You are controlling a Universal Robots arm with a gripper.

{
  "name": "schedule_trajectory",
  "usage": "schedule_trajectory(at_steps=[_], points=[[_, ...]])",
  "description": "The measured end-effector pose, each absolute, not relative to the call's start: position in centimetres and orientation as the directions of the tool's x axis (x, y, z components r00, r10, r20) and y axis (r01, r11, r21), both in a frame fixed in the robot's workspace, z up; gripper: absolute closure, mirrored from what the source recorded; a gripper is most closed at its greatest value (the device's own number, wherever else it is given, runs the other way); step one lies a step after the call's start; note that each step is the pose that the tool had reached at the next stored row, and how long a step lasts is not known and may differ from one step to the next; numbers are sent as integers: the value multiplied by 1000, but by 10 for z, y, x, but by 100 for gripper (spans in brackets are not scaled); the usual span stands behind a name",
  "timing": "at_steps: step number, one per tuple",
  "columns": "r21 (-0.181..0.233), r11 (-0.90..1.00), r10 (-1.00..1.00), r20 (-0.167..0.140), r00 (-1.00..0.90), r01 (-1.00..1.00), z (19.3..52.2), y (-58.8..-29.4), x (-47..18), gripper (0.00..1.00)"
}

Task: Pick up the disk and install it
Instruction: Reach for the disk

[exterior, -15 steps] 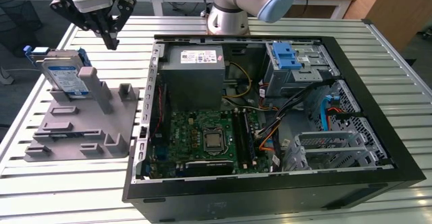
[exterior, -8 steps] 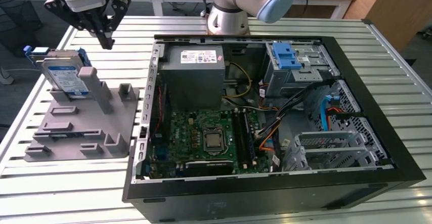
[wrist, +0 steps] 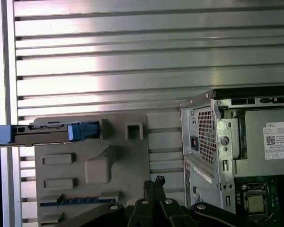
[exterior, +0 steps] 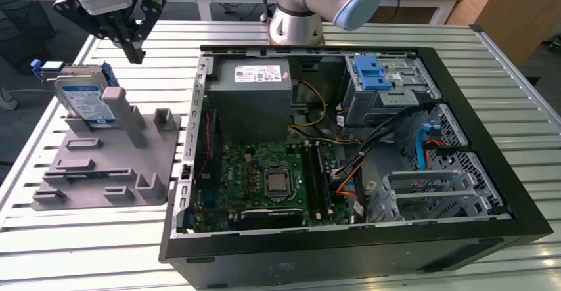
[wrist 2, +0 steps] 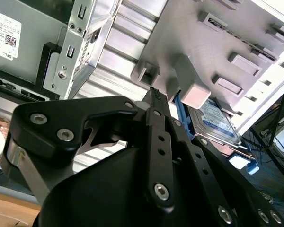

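The flat silver-grey disk with blue side rails [exterior: 85, 100] stands on edge in a slotted grey plastic holder [exterior: 105, 173], likely so its top edge is free to grasp. The black gripper [exterior: 136, 53] hovers close above, fingers together, empty.

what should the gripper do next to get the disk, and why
Probably open and shift toward the disk: the gripper looks shut and empty, hanging above the grey holder, beside the disk standing upright in it, not over it.

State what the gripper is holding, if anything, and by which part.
Nothing; the gripper hangs above the grey holder, clear of the disk.
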State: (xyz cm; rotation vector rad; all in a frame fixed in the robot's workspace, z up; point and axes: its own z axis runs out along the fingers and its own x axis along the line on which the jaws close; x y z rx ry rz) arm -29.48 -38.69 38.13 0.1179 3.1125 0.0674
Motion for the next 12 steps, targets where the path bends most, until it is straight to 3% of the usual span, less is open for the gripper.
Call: schedule_trajectory(at_steps=[12], points=[[44,996,76,-24,-997,75,381,-387,-298,89]])
